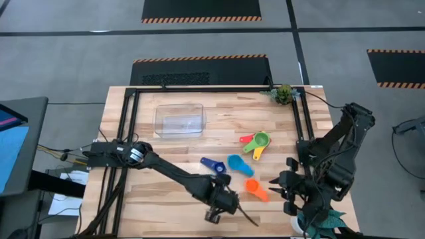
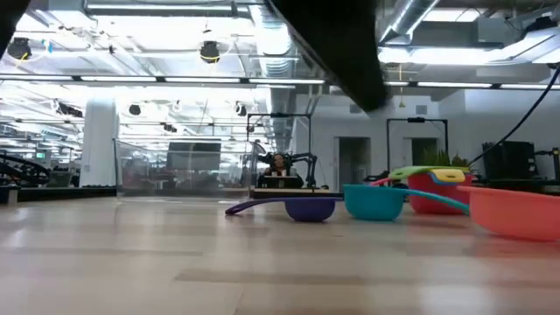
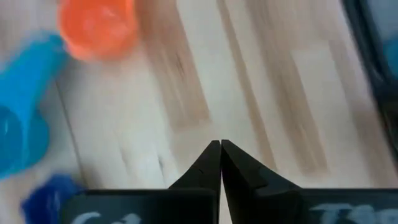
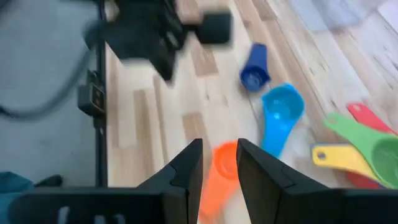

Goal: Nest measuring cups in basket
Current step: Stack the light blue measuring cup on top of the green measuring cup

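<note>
Jaws of the right gripper [image 4: 219, 163] stand partly apart above the orange measuring cup [image 4: 219, 171], not gripping it. The left gripper [image 3: 221, 163] is closed, empty, over the table [image 1: 172, 149] near the dark blue cup [image 1: 212, 164].

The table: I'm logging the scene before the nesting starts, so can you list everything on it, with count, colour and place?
basket: one, clear, back left, no cups in it
orange cup: one, front right, below the right gripper
light blue cup: one, centre
dark blue cup: one, left of the light blue
green, yellow and red cups: one each, clustered at right
plants: two, one green at the back right corner, one teal at the front right corner
left gripper: shut, at the front edge
right gripper: open, over the orange cup's handle
</note>
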Tool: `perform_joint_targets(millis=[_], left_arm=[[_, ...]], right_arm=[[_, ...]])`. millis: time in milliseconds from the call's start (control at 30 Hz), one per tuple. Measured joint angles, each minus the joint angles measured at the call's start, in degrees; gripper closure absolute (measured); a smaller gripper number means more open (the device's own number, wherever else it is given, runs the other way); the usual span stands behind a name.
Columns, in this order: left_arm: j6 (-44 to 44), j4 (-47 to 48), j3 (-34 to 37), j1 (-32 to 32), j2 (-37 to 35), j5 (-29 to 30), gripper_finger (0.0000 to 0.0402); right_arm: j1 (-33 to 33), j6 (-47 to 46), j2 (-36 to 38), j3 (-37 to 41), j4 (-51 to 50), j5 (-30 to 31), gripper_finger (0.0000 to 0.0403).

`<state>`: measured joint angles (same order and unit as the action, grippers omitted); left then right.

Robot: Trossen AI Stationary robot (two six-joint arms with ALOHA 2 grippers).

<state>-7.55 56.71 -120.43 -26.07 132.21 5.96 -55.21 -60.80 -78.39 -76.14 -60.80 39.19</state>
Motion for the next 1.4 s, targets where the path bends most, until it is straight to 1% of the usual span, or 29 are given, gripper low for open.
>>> perform_joint_targets(millis=[100, 167, 267, 333, 433, 533, 667, 767, 867, 1033, 1133, 1200, 1267, 1300, 1400], left_arm=[[-1.76, 11.00, -3.28, -1.56, -0.01, -0.42, 0.0402], [-3.61, 18.64, -4.85, -2.33, -0.01, -0.38, 0.0402], [-7.24, 29.60, -5.26, -2.97, -0.01, -0.33, 0.0402], [-9.68, 34.22, -4.99, -3.00, 0.01, -0.68, 0.0402], [-10.21, 32.83, -2.32, -3.32, -1.30, -2.73, 0.0402], [-12.40, 33.01, -0.21, -3.43, -3.09, -1.59, 0.0402], [-14.05, 30.36, 8.45, -3.25, -9.16, 0.38, 0.0402], [-17.10, 30.15, 17.75, -2.92, -16.46, 1.94, 0.0402], [-22.06, 24.64, 29.36, -2.52, -26.62, 3.75, 0.0402], [-33.58, 13.44, 47.80, -2.22, -44.36, 10.02, 0.0402], [-38.29, 7.71, 56.25, -2.22, -53.15, 13.77, 0.0402], [-39.36, 6.10, 60.30, -2.04, -57.77, 15.47, 0.0402], [-39.33, 4.79, 62.68, -1.21, -60.75, 15.81, 0.0402], [-39.22, 4.68, 63.46, -0.84, -61.81, 15.81, 0.0402], [-37.40, 4.91, 64.28, 0.14, -63.44, 16.53, 0.0402]], right_arm=[[-0.39, -2.19, 0.00, 0.00, -4.21, 0.63, 0.0282], [0.27, -2.63, 0.00, 0.00, -6.86, 2.70, 0.0282], [2.66, -2.63, 0.00, 0.00, -9.71, 5.83, 0.0282], [5.12, -1.59, 0.00, 0.00, -9.76, 5.89, 0.0282], [9.33, 4.27, 0.00, 0.00, -9.23, 3.20, 0.0282], [14.65, 11.90, -0.55, 0.00, -8.90, -0.98, 0.0282], [21.12, 18.68, -0.42, 0.04, -8.83, -1.80, 0.0282], [25.71, 23.00, -0.45, 0.46, -6.57, -5.91, 0.0282], [29.98, 27.53, -0.46, 2.61, -0.78, -11.30, 0.0282], [34.95, 36.67, -2.12, 6.30, 13.01, -17.31, 0.0282], [36.31, 42.28, -5.00, 7.07, 14.24, -19.23, 0.0282], [36.77, 45.93, -8.16, 7.01, 14.77, -19.57, 0.0282], [37.02, 48.52, -11.43, 7.12, 14.60, -19.93, 0.0282], [37.04, 48.85, -12.96, 7.13, 15.26, -20.22, 0.0282], [37.03, 47.70, -16.78, 7.02, 16.13, -23.59, 0.0282]])
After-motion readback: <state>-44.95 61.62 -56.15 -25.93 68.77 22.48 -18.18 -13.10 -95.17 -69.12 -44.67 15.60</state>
